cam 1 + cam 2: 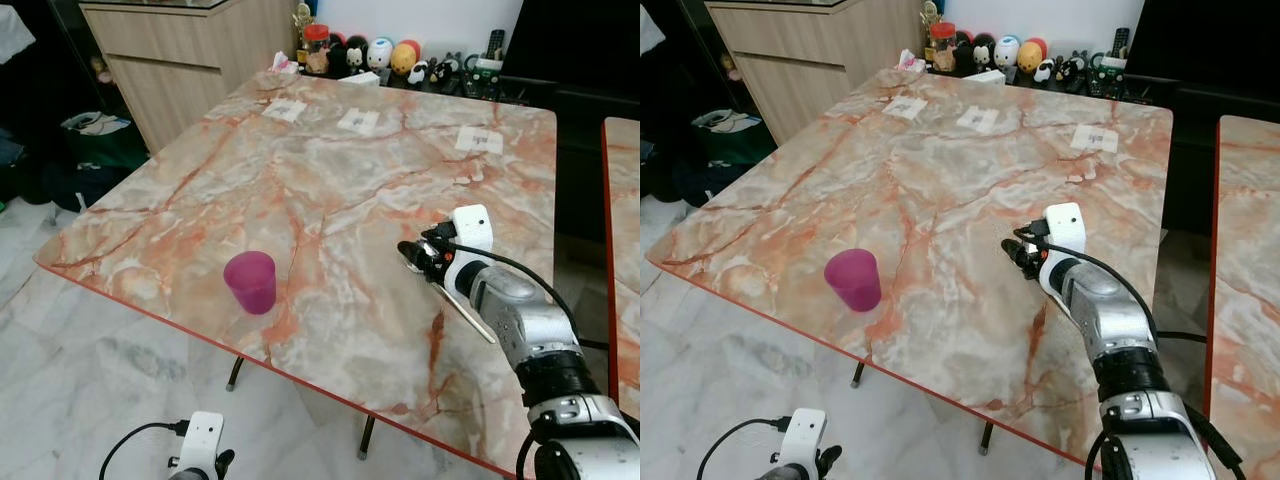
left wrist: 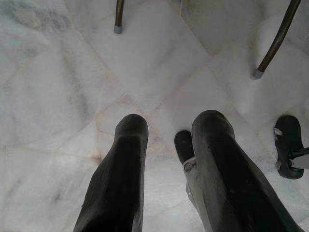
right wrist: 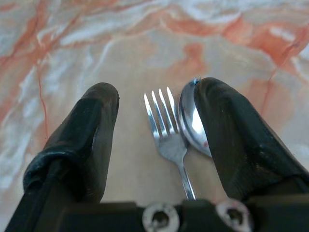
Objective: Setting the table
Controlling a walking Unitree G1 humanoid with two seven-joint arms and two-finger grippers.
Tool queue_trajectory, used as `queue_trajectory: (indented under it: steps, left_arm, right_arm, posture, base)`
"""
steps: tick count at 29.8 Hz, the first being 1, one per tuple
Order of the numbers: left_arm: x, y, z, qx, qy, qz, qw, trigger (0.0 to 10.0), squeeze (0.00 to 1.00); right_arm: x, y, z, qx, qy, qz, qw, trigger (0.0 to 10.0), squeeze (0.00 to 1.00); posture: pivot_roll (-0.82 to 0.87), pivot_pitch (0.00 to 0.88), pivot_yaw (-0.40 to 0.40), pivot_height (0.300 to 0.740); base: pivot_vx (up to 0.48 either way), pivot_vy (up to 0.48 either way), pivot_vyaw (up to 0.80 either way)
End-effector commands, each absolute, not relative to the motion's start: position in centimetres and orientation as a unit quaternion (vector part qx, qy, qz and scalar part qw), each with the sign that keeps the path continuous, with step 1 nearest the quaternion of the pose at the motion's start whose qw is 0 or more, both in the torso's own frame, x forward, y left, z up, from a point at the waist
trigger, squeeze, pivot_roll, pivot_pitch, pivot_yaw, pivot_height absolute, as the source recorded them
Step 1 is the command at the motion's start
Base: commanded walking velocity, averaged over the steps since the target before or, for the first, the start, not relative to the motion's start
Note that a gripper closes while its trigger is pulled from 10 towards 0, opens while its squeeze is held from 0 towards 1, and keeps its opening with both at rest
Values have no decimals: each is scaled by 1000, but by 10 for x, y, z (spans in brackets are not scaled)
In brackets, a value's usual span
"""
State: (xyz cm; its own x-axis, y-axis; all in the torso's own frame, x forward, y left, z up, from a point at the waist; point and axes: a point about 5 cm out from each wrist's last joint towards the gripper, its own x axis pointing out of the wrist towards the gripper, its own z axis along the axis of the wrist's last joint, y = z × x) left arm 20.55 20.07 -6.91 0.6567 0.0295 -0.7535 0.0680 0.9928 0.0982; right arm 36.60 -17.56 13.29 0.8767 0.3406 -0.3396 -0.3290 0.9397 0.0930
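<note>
A pink cup (image 1: pixel 250 282) stands upright near the front edge of the marble table (image 1: pixel 330 160). My right gripper (image 1: pixel 412 255) is low over the table, to the right of the cup. In the right wrist view it is open (image 3: pixel 157 94), with a silver fork (image 3: pixel 161 121) and a spoon (image 3: pixel 190 121) lying side by side between its fingers. The spoon rests against one finger; a gap separates the fork from the other. The cutlery handles (image 1: pixel 470 315) run back under the wrist. My left gripper (image 2: pixel 171 125) hangs open below the table, over the floor.
Three small paper cards (image 1: pixel 358 121) lie along the table's far side. Toy figures (image 1: pixel 380 55) line the shelf behind it and a wooden cabinet (image 1: pixel 180 60) stands at the back left. A second marble table (image 1: pixel 625 250) adjoins on the right. Table legs (image 2: pixel 275 48) stand on the white floor.
</note>
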Motion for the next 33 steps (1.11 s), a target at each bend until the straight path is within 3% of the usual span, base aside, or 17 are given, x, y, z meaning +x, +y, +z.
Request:
queue_trajectory:
  steps: [1,15,16,17,18,21,22,28,29,30,32,33]
  left_arm:
    - [204,206,-69,61,420,-5,905,10000,0]
    - [208,207,-67,62,416,-4,907,10000,0]
    - [208,206,-67,63,417,-5,907,10000,0]
    - [208,206,-67,63,417,-6,907,10000,0]
    - [209,205,-67,63,417,-6,907,10000,0]
    - [209,205,-67,63,417,-7,907,10000,0]
    - [209,205,-67,63,417,-7,907,10000,0]
    - [209,206,-67,64,418,-8,906,10000,0]
    - [209,206,-67,65,418,-9,906,10000,0]
    - [209,207,-67,65,419,-10,906,10000,0]
    - [209,207,-67,65,419,-10,906,10000,0]
    - [209,207,-66,66,419,-11,906,10000,0]
  right_arm:
    - [369,-174,136,15,180,180,967,10000,0]
    - [360,-169,141,-11,152,221,963,10000,0]
    - [358,-168,143,-19,146,228,963,3451,0]
    - [357,-168,143,-21,144,226,963,3451,0]
    - [356,-169,144,-22,141,224,964,0,0]
    - [355,-169,146,-24,139,225,964,0,0]
    - [355,-169,147,-25,139,225,964,10000,0]
    - [352,-170,152,-28,136,233,962,9882,0]
    - [351,-172,153,-25,136,228,964,2314,0]
    - [351,-173,154,-32,137,229,963,0,0]
    - [352,-173,154,-32,139,229,963,0,0]
    - [352,-174,153,-35,145,225,963,10000,0]
  posture:
    - [-122,149,72,740]
    - [-124,167,79,740]
    - [-124,167,79,740]
    - [-124,167,79,740]
    - [-126,169,81,740]
    - [-126,169,81,740]
    - [-126,170,81,740]
    - [-136,171,83,740]
    - [-135,170,84,740]
    - [-135,171,84,740]
    - [-135,171,85,740]
    - [-135,171,85,740]
  base:
    - [0,0,0]
    - [0,0,0]
    - [0,0,0]
    - [0,0,0]
    - [0,0,0]
    - [0,0,0]
    - [0,0,0]
    - [0,0,0]
    - [0,0,0]
    - [0,0,0]
    - [0,0,0]
    - [0,0,0]
